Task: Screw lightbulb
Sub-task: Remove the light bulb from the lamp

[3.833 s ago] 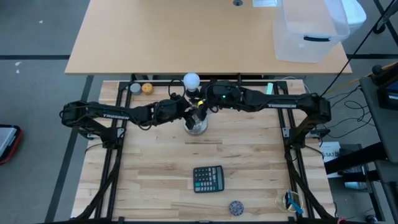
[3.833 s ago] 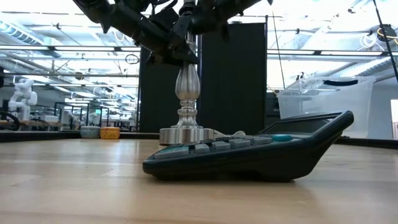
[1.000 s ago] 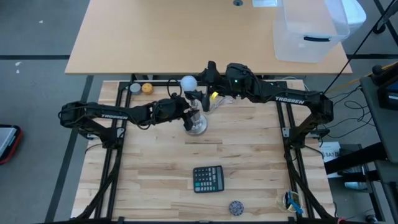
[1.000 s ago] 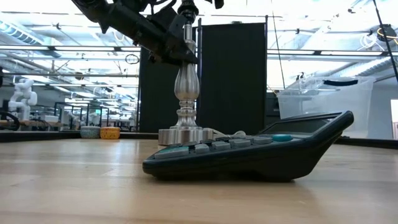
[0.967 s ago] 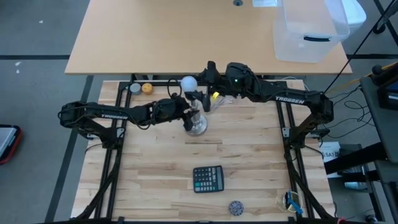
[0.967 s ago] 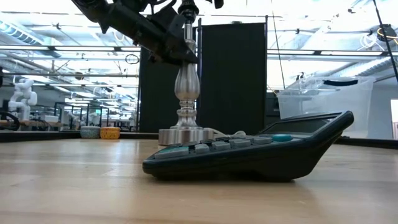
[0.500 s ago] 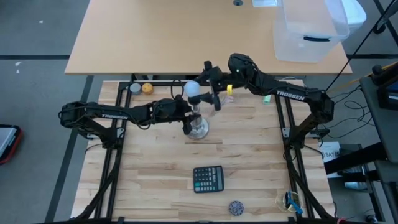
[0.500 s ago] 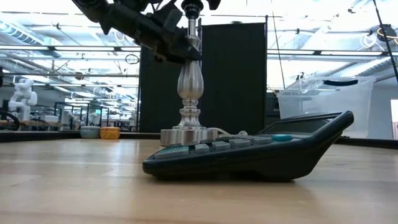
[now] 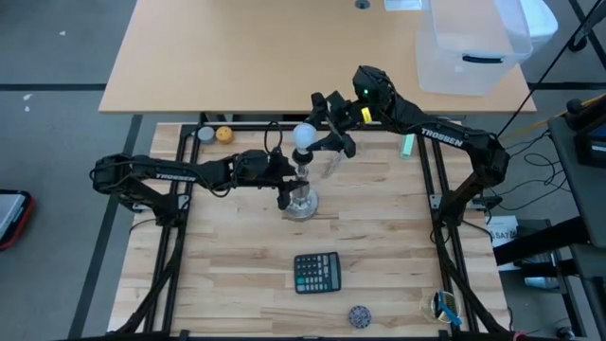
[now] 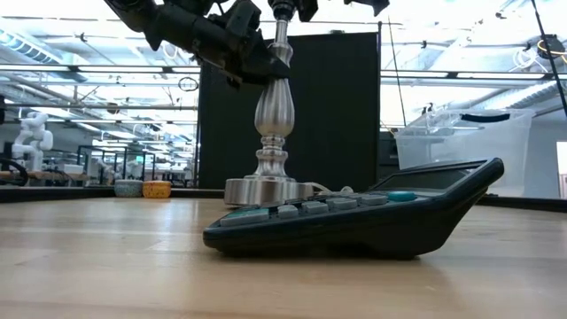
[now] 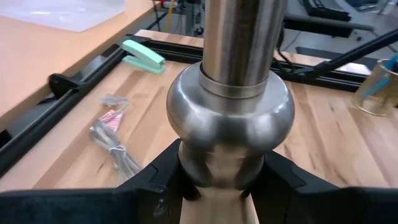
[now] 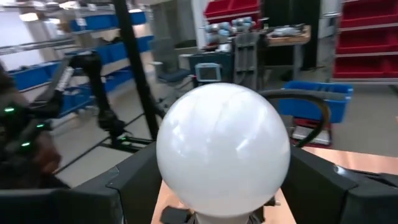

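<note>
Left gripper (image 9: 286, 182) clamped on silver stand (image 9: 301, 199) at its neck, probably to keep it steady. Right gripper (image 9: 317, 140) pinching lightbulb (image 9: 305, 135), held between its fingers just above the stand's socket for screwing in. Frosted white globe, smooth, base hidden.

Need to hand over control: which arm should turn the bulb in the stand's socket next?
Right. The right gripper brackets the lightbulb atop the stand; the left gripper is clamped on the stem.
</note>
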